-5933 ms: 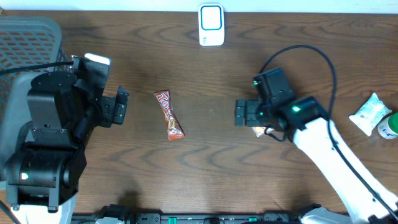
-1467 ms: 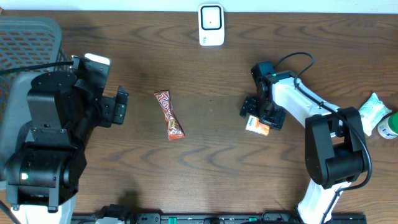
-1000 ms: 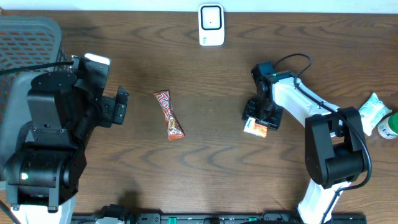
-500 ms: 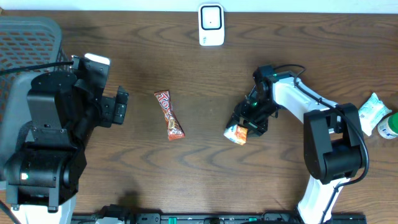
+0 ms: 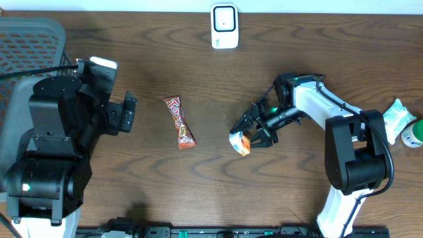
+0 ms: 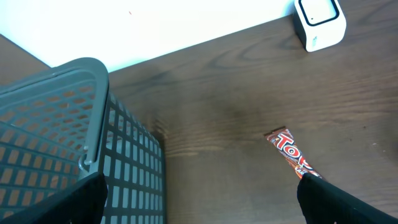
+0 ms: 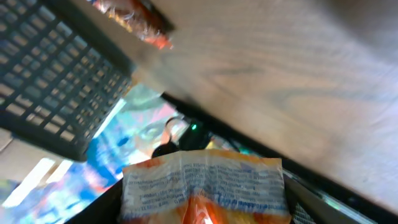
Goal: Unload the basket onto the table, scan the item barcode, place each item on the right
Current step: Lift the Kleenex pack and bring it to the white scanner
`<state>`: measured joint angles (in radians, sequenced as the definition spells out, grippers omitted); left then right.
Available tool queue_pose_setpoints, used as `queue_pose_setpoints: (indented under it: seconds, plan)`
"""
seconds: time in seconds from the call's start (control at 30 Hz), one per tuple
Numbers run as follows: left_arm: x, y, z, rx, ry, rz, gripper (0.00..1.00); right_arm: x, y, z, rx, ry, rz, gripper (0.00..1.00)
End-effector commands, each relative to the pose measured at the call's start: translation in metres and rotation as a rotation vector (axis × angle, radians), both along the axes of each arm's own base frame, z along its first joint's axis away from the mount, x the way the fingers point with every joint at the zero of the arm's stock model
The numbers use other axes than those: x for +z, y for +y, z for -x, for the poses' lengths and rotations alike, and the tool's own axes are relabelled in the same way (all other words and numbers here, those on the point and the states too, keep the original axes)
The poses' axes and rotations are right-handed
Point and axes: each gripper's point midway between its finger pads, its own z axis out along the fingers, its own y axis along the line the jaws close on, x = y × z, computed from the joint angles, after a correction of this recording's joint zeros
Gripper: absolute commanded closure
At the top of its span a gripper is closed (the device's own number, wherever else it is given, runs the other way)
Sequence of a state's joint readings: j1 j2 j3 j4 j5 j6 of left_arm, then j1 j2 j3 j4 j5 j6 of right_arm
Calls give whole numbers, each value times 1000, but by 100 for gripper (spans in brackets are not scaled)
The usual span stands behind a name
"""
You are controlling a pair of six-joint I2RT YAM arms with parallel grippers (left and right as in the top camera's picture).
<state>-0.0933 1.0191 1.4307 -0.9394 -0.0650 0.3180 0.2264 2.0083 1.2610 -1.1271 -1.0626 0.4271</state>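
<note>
we see a dark wooden table [image 5: 218, 192] with a grey mesh basket [image 5: 26, 39] at its left edge. beside the basket the left gripper [image 5: 128, 112] hangs with its jaws spread wide and nothing between them. the right gripper [image 5: 250, 131] reaches toward the table's middle, its fingers clamped on a small orange and white packet [image 5: 239, 142], which is lifted and tilted, well short of the white scanner [image 5: 224, 26] at the far edge. a red candy bar [image 5: 180, 122] lies flat between the two grippers. near the right edge sit a white pouch [image 5: 394, 120] and, just beside it, a green-capped bottle [image 5: 414, 134].
</note>
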Motion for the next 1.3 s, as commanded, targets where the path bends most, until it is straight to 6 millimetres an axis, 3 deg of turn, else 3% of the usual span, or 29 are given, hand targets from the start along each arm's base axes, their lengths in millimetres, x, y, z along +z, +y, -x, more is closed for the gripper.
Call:
queue_pose_setpoints:
  seconds: [0.0, 0.43, 0.5, 0.63, 0.73, 0.87, 1.0, 1.13, 1.27]
  plan:
    - [-2, 1, 0, 1, 5, 4, 2, 8, 4, 2, -10, 22, -76, 41]
    - [-2, 1, 0, 1, 5, 4, 2, 10, 3, 6, -11, 48, -69, 41]
    - [-2, 1, 0, 1, 5, 4, 2, 5, 2, 4, 2, 17, -52, 44]
    - [-2, 1, 0, 2, 5, 4, 2, -25, -10, -12, 44, -131, 83, 51]
    - [-2, 0, 0, 1, 5, 4, 2, -32, -8, -35, 36, -250, 98, 54]
    - [-2, 1, 0, 1, 5, 4, 2, -17, -2, -76, 27, -423, 93, 54]
    - [-2, 1, 0, 1, 5, 4, 2, 5, -8, -146, 1, -720, 221, 53]
    - [-2, 1, 0, 2, 5, 4, 2, 43, -13, -225, -102, -1053, 366, 56]
    - [-2, 1, 0, 1, 5, 4, 2, 77, -20, -281, -236, -1324, 504, 64]
